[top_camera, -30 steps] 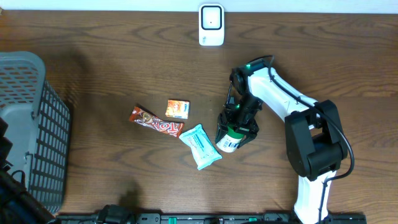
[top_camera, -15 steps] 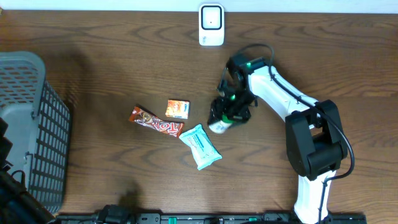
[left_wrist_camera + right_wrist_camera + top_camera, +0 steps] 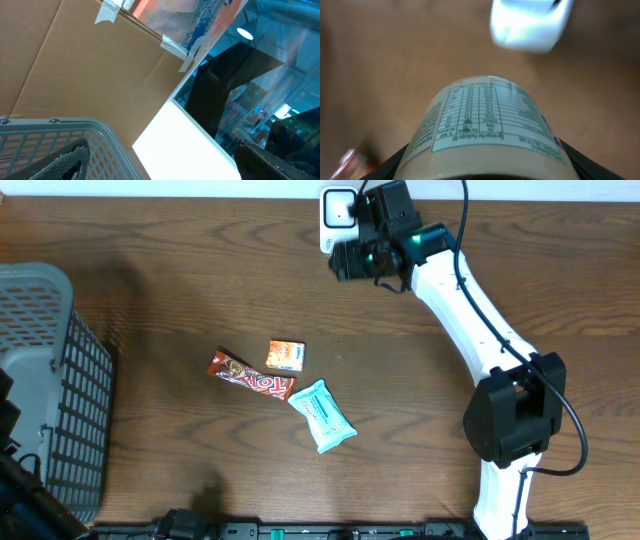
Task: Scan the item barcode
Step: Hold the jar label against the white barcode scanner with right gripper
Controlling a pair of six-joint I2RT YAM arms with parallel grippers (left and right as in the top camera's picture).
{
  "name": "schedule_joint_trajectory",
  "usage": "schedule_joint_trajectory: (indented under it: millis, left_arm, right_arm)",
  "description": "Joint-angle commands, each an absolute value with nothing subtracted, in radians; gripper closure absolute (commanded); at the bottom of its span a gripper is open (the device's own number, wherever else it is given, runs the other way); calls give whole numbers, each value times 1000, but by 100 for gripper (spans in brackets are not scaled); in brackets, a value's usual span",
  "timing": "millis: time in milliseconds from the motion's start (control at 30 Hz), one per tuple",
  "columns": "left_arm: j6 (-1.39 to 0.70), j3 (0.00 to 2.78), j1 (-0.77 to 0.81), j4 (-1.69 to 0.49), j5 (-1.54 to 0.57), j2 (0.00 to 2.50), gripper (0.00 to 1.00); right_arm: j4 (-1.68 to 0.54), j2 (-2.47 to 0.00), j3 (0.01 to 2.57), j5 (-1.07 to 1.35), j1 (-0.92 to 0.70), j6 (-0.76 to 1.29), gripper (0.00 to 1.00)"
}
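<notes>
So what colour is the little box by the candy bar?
The little box is orange, clearest in the overhead view.

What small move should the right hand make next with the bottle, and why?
Probably roll the bottle about its long axis. The right hand holds it close to the white scanner, but the wrist view shows only the nutrition table on its label; no barcode is visible, so it may not face the scanner yet.

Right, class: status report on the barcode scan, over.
Left jaws open, idle by basket. Right jaws shut on bottle, held at scanner. Nothing between left jaws.
</notes>
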State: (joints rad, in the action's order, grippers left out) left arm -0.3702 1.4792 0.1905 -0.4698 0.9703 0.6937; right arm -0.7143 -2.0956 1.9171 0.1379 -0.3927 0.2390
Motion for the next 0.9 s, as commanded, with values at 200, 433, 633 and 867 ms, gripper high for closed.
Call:
schedule_joint_trajectory:
  millis: [200,433,633,867]
  left_arm:
    - [-379,1475,186,-469,970,711,8]
    - [-379,1475,186,-468,969,732,8]
    - [-379,1475,186,-468,969,736,7]
    - [-379,1475,186,-469,970,736,7]
  right_arm:
    - [-352,-2164,1910,-153,-387,113,49]
    - [-55,-2290,1910,-159,-385,113,51]
    - [179,-2410,1910,-186,-385,93,48]
    - [308,-2458,1910,-207,-386,43,47]
